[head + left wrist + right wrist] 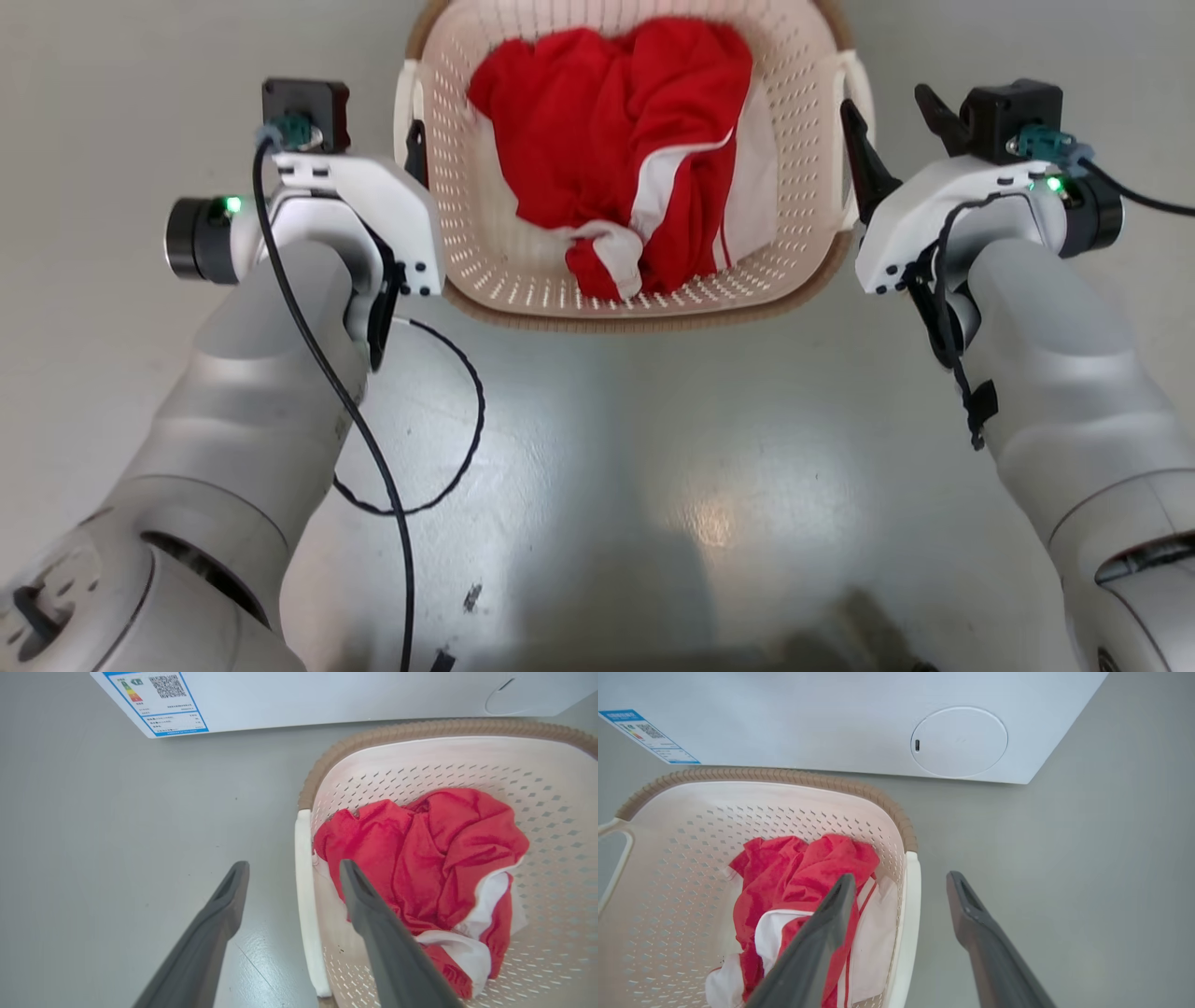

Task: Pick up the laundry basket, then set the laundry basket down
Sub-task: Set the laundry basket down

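Laundry basket (467, 233): rounded perforated cream plastic, brown woven-look rim. Left gripper (294, 864), right gripper (901, 876): jaws apart astride smooth white handles (306, 905).

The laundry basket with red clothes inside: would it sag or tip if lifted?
Probably light: the laundry basket has perforated plastic walls and holds only a small heap of clothes. Its moulded rim suggests it stays fairly stiff. Lifted by both white handles, it should hang level.

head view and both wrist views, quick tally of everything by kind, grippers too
laundry basket: 1
red and white clothing bundle: 1
white appliance: 1
grippers: 2 (left gripper, right gripper)
total: 5
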Robot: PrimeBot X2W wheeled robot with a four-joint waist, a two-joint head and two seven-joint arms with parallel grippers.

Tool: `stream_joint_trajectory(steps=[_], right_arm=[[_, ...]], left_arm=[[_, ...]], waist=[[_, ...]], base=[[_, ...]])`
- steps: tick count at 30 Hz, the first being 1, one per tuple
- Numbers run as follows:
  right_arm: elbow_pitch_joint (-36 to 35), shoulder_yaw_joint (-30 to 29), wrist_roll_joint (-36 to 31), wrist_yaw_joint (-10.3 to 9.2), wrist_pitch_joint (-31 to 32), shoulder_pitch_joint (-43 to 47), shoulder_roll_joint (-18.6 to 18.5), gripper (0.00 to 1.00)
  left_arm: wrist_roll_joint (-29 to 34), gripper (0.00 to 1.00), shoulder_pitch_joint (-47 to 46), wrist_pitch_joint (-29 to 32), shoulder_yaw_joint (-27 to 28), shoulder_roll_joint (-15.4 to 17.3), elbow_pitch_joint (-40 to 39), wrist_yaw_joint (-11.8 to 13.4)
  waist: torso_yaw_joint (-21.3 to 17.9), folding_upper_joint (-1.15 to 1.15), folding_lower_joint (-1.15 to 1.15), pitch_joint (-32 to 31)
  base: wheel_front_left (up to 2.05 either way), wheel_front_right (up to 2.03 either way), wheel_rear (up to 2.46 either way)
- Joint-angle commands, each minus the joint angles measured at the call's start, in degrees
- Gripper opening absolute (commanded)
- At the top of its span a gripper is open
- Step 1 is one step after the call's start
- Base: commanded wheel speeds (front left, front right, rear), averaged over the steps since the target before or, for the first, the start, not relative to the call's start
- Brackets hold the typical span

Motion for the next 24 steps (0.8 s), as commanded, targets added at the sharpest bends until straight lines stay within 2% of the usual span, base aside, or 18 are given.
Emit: stream_joint_trajectory(steps=[1, 8, 17, 24], right_arm=[[-1.71, -0.07, -0.38, 0.36, -0.75, 3.05, 1.20, 1.00], [-10.04, -5.78, -4.87, 0.36, -0.80, 9.45, 1.20, 1.00], [-17.88, -12.50, -9.17, 0.36, -0.81, 17.01, 1.20, 1.00], [-22.99, -16.33, -12.50, 0.36, -0.82, 22.24, 1.20, 1.00]], left_arm=[[-0.21, 1.00, 1.39, -1.19, 1.05, 1.12, -0.16, -0.16], [0.02, 1.00, 5.00, -2.45, 4.34, 2.03, -3.95, -0.24], [6.82, 1.00, 13.88, -2.48, 13.23, 4.81, -15.38, 1.85], [11.49, 1.00, 21.15, -2.48, 19.95, 5.40, -20.39, 1.61]], waist=[[-0.21, 0.00, 0.00, -2.26], [-0.01, 0.00, 0.00, -10.34], [0.62, 0.00, 0.00, -20.12], [1.22, 0.00, 0.00, -27.69]], base=[[0.00, 0.00, 0.00], [0.00, 0.00, 0.00], [0.00, 0.00, 0.00], [0.00, 0.00, 0.00]])
